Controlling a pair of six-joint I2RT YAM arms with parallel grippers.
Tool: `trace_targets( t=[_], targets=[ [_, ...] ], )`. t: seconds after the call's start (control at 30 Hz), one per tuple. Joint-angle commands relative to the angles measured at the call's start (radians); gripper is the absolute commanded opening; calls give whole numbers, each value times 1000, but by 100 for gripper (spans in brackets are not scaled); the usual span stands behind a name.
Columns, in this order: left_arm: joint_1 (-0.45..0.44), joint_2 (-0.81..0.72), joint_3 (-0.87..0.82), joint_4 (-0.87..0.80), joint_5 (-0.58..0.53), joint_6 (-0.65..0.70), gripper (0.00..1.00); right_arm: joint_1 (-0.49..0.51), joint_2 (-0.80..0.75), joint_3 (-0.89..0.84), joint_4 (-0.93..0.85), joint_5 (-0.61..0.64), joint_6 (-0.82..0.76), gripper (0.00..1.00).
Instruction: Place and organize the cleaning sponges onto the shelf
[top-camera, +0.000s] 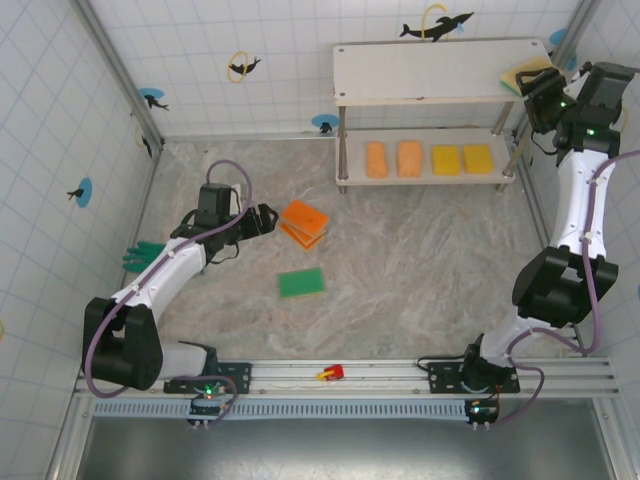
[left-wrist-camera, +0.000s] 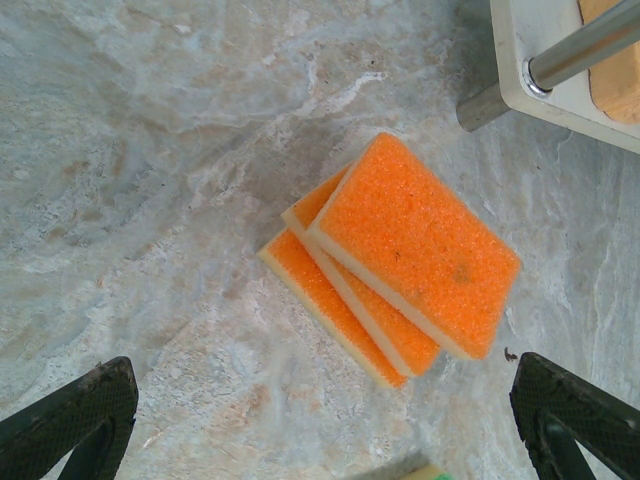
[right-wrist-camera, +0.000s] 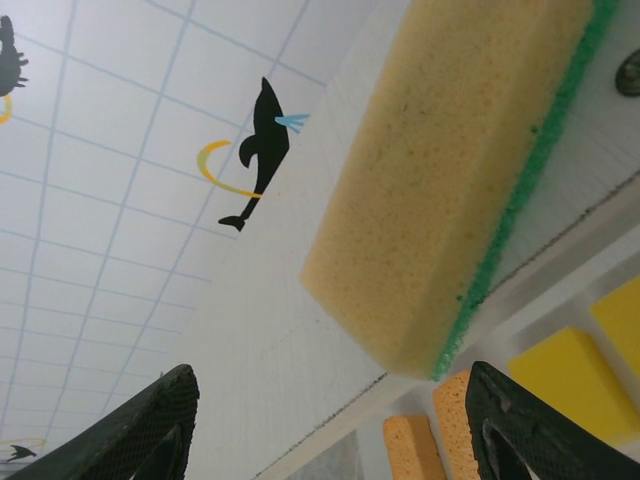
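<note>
My right end effector (right-wrist-camera: 330, 375) stands spread before the yellow-green sponge (right-wrist-camera: 450, 180) on the shelf (right-wrist-camera: 270, 350) top; my left end effector (left-wrist-camera: 325, 365) hangs spread over stacked orange sponges (left-wrist-camera: 415, 245).

The two-tier rack of off-white boards on grey metal legs (top-camera: 430, 72) holds two pale orange foam sponge blocks (top-camera: 376, 160) and two yellow foam sponge blocks (top-camera: 445, 159) on its lower board, and a yellow, green-backed sponge (right-wrist-camera: 450, 170) on top. In front of the rack, on grey-beige marbled tabletop (top-camera: 420, 280), lie bright orange, cream-backed sponges (left-wrist-camera: 420, 240) and a flat green sponge (top-camera: 300, 283).
</note>
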Motion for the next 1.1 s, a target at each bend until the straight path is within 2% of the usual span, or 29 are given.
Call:
trace_targets(
  t=[0.0, 0.57, 1.07],
  targets=[
    [8, -15, -7, -4, -5, -9, 97, -8, 7, -22, 78, -19, 30, 71],
    [8, -16, -13, -6, -8, -6, 97, -17, -19, -84, 96, -16, 30, 69],
    [7, -15, -16, -3, -11, -9, 97, -20, 24, -37, 153, -36, 85, 67]
  ],
)
